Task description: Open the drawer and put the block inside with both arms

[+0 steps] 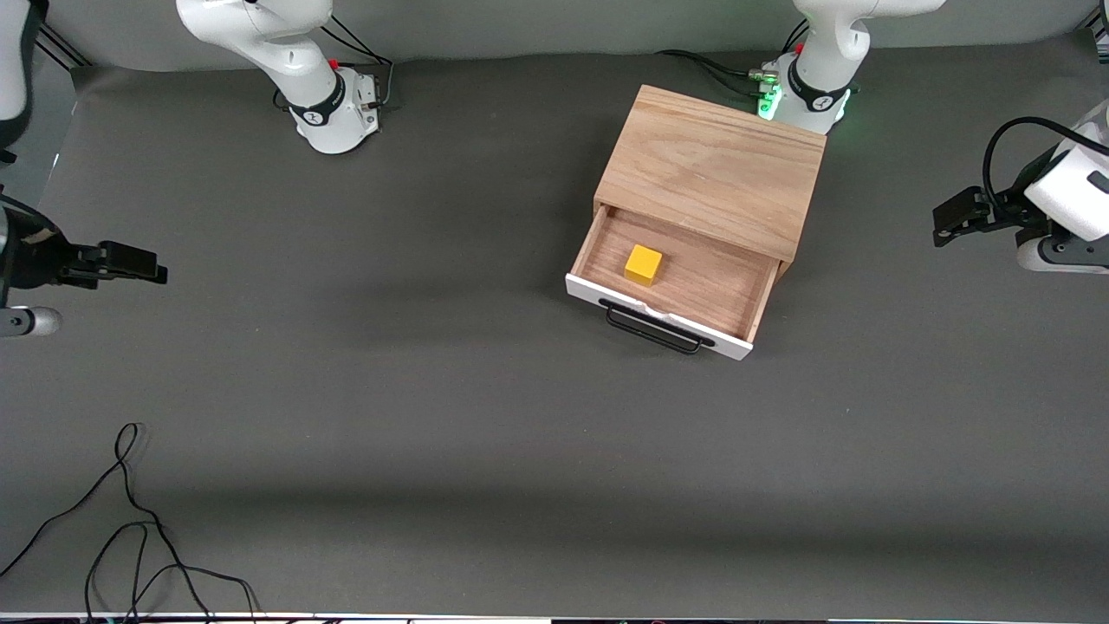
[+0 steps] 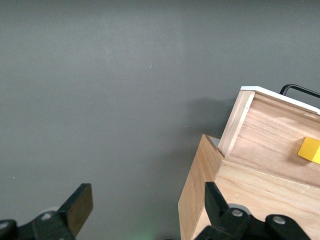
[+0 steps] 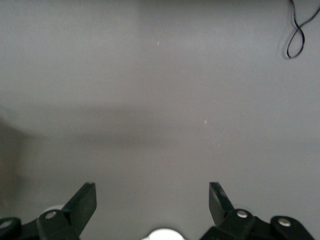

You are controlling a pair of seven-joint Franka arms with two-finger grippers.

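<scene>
i am holding both of my arms away from the work, waiting at the two ends of the grey table [image 1: 433,390]. my left gripper [image 2: 145,212] is hanging at the right edge of the front frame, over the table's end beside the light oak box [image 1: 715,169], and its black fingers [image 2: 80,205] are standing wide apart with nothing between them. my right gripper [image 3: 152,205] is hanging at the left edge of the front frame over bare grey cloth, its fingers [image 3: 85,202] likewise spread and gripping nothing. the box is sitting in the upper right of the frame, just in front of my left arm's green-lit base [image 1: 801,100]. its single wooden drawer with the white front panel [image 1: 658,325] is standing pulled out toward the camera, the black wire bar handle [image 1: 654,334] showing on the panel. the small yellow cube [image 1: 644,264] is resting on the drawer's wooden floor, toward the end nearer my right arm, apart from the panel. a thin black cable [image 1: 130,529] is lying looped in the lower left corner of the frame.
</scene>
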